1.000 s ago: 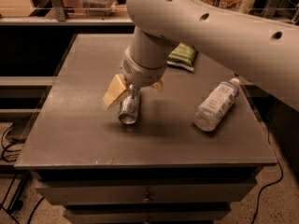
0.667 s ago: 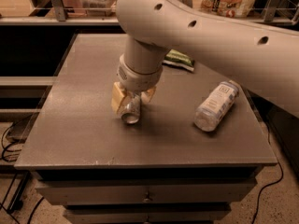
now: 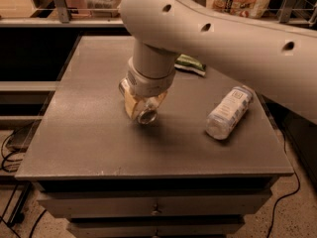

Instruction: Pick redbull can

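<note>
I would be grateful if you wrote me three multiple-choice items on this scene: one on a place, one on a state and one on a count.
1. Where is the gripper?
A) at the redbull can, near the table's middle
B) at the far right corner
C) down by the drawers

2. How does the plastic bottle sit?
A) upright
B) lying on its side
C) hanging from the arm

3. How many such bottles show on the table?
A) three
B) none
C) one

Key: 1 A, the gripper sits right at the can's shiny rim; 2 B, its long side rests on the tabletop, right of the gripper; 3 C, only one is there.
</note>
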Motion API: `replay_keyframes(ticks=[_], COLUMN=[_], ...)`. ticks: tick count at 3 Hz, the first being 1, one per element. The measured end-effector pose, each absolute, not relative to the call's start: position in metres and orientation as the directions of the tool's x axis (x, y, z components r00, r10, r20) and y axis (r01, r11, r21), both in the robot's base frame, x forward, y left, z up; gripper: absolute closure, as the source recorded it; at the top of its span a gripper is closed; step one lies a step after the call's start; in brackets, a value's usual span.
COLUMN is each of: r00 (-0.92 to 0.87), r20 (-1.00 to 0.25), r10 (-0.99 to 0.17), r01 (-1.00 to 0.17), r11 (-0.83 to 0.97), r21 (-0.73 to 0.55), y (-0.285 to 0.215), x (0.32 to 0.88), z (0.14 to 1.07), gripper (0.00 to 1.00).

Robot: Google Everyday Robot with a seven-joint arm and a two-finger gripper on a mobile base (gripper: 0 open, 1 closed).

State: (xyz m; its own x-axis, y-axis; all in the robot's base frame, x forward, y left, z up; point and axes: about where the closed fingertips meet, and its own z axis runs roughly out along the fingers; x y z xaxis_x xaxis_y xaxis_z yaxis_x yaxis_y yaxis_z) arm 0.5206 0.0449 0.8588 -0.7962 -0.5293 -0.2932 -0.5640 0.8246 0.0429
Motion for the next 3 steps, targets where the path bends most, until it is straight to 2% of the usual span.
replay_keyframes(ticks=[1,3], r00=[-0.758,-0.732], r20=[-0.400,-0.411], r10=[-0.515,-0.544], r01=[-0.572,-0.601], r11=[0.819,0.799], r21=[0.030,0.013], y=[0.0252,0.0258], x=[0.5336,0.5344], z=[0.9036,0.9090], gripper=[1.00,1.00])
